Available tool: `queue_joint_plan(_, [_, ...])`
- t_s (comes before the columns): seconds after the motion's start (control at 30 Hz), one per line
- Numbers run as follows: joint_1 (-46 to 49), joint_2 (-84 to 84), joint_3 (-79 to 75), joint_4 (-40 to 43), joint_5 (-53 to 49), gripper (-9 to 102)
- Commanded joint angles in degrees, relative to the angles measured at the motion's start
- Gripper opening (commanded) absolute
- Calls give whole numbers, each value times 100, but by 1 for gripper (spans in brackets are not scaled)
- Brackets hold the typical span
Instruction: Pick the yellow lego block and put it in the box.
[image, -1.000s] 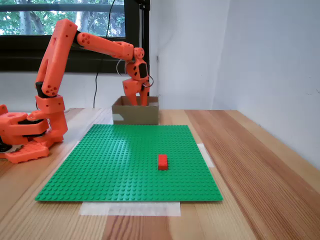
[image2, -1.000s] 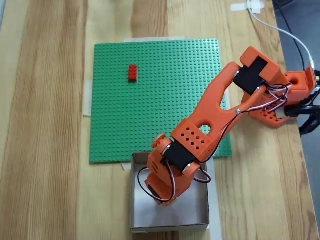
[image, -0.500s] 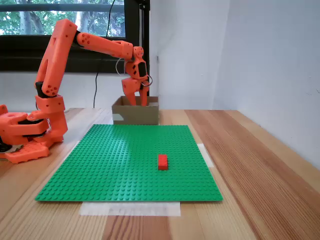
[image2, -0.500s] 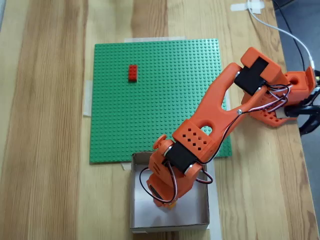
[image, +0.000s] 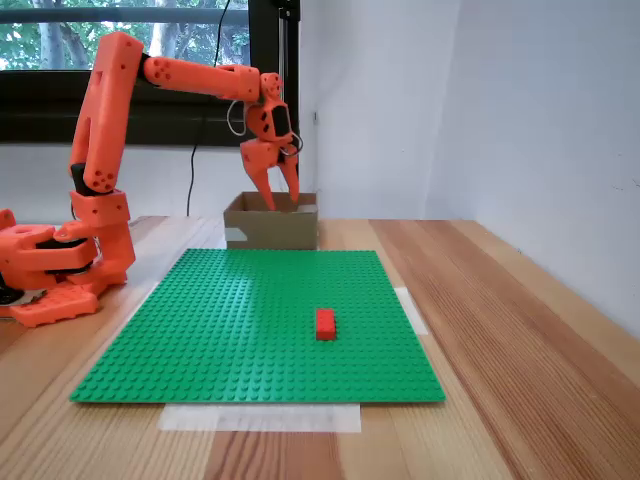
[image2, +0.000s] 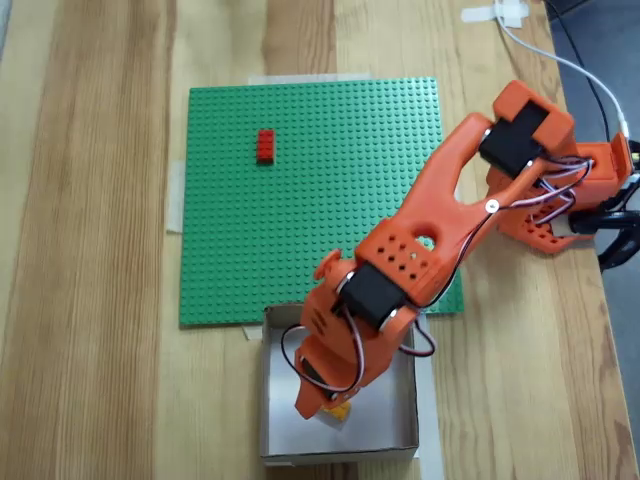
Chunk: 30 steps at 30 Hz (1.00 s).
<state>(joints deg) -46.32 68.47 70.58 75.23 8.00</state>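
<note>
While the claw (image: 281, 203) hangs spread open above the box (image: 271, 222), the yellow lego block (image2: 341, 410) lies beneath it.

A hobby desk: wooden table (image: 520, 300), window (image: 130, 35), white wall (image: 520, 110), taped green baseplate (image: 265, 320).

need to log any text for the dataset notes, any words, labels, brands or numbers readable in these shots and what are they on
None can be read.
The box carries a white label patch on its front left corner in a fixed view, but nothing on it is legible.
The red lego brick, the green baseplate and the orange arm show no print.
The end effector bears no marking either.
</note>
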Motion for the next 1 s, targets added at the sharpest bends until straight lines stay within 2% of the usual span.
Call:
queue_joint_plan(0.0, [70,580,62,26,-62,24])
queue_joint_plan(0.5, [352,2048,976,88,-404,23])
queue_joint_plan(0.97, [1336,3621,2092,158,-976,23])
